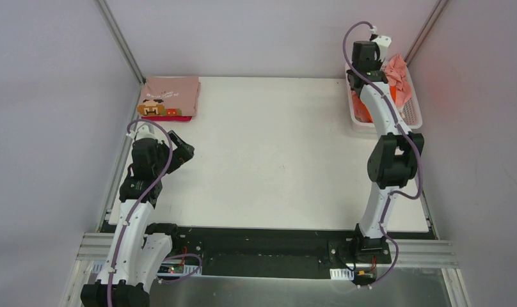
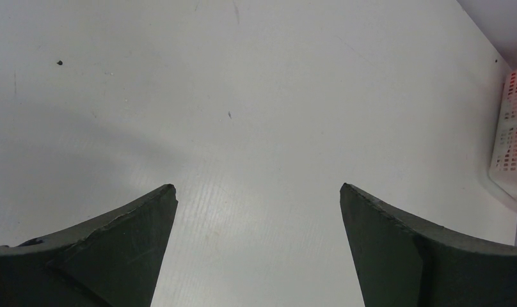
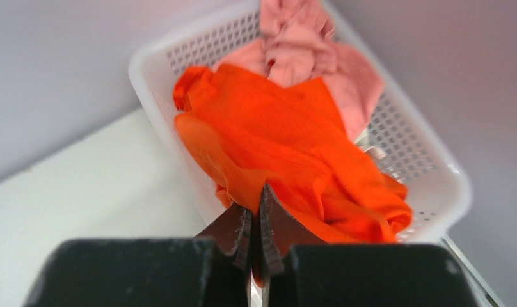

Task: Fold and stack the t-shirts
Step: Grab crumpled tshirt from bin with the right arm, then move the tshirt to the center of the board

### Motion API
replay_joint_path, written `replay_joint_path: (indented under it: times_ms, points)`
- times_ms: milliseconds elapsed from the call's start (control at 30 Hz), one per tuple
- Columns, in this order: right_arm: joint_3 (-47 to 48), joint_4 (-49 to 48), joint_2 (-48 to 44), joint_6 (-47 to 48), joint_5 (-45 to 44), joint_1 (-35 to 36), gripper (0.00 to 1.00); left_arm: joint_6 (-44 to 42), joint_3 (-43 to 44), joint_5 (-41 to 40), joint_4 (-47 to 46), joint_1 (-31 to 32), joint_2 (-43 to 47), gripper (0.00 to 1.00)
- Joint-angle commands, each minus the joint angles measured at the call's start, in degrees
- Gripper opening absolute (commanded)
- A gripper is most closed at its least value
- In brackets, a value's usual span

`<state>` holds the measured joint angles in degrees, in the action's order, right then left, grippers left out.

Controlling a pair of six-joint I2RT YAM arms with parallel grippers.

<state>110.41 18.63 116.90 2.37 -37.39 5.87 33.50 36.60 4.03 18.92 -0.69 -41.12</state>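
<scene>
A crumpled bright orange t-shirt is being lifted from inside the white basket, with a light pink t-shirt bunched behind it. My right gripper is shut on a fold of the orange cloth at the basket's edge. At the far left of the table lies a folded dusty-pink t-shirt with a pixel face, on top of a magenta one. My left gripper hovers open over bare table, nothing between its fingers.
The white lattice basket stands at the far right against the wall, its corner also showing in the left wrist view as the basket. Grey walls close in the table on three sides.
</scene>
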Motion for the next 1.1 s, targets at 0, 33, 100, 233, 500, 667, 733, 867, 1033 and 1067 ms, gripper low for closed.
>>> replay_joint_path:
  times_ms: [0, 33, 100, 233, 500, 667, 733, 867, 1033, 1067]
  points:
    - [0.27, -6.49, -16.27, 1.77, -3.98, -0.04, 0.0, -1.49, 0.31, 1.1, -0.5, 0.51, 0.66, 1.0]
    - [0.04, -7.44, -18.55, 1.79, -3.47, -0.06, 0.0, -1.55, 0.36, 1.06, -0.45, 0.47, 0.66, 1.0]
    - [-0.5, -8.76, -23.78, 1.32, -1.25, -0.04, 0.0, -1.59, 0.4, 1.15, -0.46, 0.51, 0.65, 1.0]
    - [0.27, -8.35, -31.83, -1.93, 9.59, 0.34, 0.0, -1.53, 0.66, 1.58, -0.47, 0.49, 0.63, 1.0]
    - [11.85, 1.96, -37.38, -11.05, 31.47, 7.79, 0.0, -0.92, 1.25, 2.41, -0.47, 0.47, 0.69, 1.0]
    - [12.8, 3.68, -37.39, -13.8, 33.67, 18.36, 0.0, 0.87, 1.46, 2.05, -0.46, 0.45, 1.62, 1.0]
    - [11.97, 2.45, -37.04, -16.38, 34.65, 21.62, 0.0, 2.12, 1.39, 1.32, -0.42, 0.43, 2.09, 1.0]
    - [11.3, -0.69, -34.71, -22.3, 35.33, 27.9, 0.0, 4.98, 0.93, 0.21, -0.38, 0.44, 2.73, 1.0]
    - [14.37, -5.81, -29.03, -25.49, 34.98, 38.15, 0.0, 6.46, 1.34, -0.65, 0.39, 0.51, 4.49, 1.0]
    - [17.01, -5.67, -27.01, -25.55, 34.15, 40.0, 0.0, 6.69, 1.6, -0.91, 0.6, 0.51, 4.75, 1.0]
